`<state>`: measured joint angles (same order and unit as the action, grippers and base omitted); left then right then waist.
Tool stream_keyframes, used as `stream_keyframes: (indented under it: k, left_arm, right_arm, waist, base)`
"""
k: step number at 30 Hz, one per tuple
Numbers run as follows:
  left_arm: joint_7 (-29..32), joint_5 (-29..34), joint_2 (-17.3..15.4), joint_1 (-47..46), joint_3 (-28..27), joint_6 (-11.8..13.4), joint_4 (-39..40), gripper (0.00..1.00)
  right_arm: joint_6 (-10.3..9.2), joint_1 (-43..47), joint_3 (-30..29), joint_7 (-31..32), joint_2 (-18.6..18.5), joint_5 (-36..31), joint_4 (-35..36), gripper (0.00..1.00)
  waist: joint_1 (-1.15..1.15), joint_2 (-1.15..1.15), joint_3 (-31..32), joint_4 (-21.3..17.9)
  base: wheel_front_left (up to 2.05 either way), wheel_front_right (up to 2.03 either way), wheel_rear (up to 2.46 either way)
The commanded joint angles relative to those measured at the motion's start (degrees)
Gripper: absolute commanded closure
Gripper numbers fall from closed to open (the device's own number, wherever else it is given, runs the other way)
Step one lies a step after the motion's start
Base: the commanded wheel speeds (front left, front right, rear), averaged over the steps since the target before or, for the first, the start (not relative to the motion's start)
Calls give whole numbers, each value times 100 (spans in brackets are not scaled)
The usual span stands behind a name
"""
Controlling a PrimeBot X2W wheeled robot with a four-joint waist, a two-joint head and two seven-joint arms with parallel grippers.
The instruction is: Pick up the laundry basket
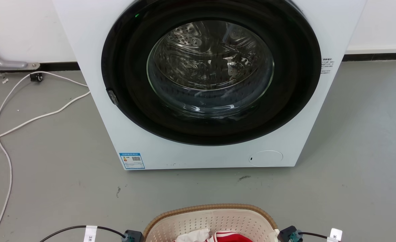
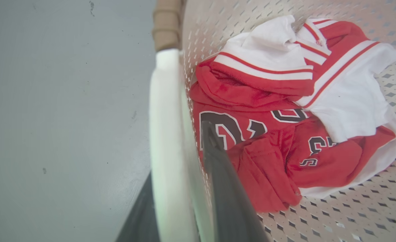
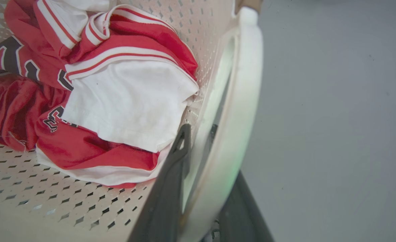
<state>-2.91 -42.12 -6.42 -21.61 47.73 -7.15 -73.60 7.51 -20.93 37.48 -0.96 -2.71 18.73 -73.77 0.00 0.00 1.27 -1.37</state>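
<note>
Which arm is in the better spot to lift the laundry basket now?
Neither alone. The left gripper straddles the left handle and the right gripper straddles the right handle of the laundry basket, so both should probably lift together.

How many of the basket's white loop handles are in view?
2. The left handle sits inside the left claw, seen in the left wrist view; the right handle inside the right claw, right wrist view.
</note>
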Motion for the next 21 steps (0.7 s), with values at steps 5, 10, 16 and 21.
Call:
stream_keyframes:
  k: [5, 10, 16, 21]
  left_arm:
    - [-54, -5, -53, -79, 120, -56, -7, 100]
    - [-65, -41, -56, -78, 168, -56, -9, 100]
    - [-69, -89, -54, -99, 222, -56, -12, 100]
    - [-70, -137, -58, -99, 261, -56, -15, 100]
  right_arm:
    - [-4, 3, 49, -2, -92, -11, -11, 100]
    - [-4, 11, 65, -7, -89, -5, -11, 100]
    - [-4, 7, 73, -2, -87, 3, -10, 100]
    - [-4, 19, 70, 11, -97, 8, -10, 100]
  waist:
    - [0, 0, -5, -2]
    - [0, 0, -3, -13]
    - [0, 0, -10, -12]
    - [0, 0, -7, -11]
  base:
    - [0, 0, 0]
    - [0, 0, 0]
    - [0, 0, 0]
    - [0, 0, 0]
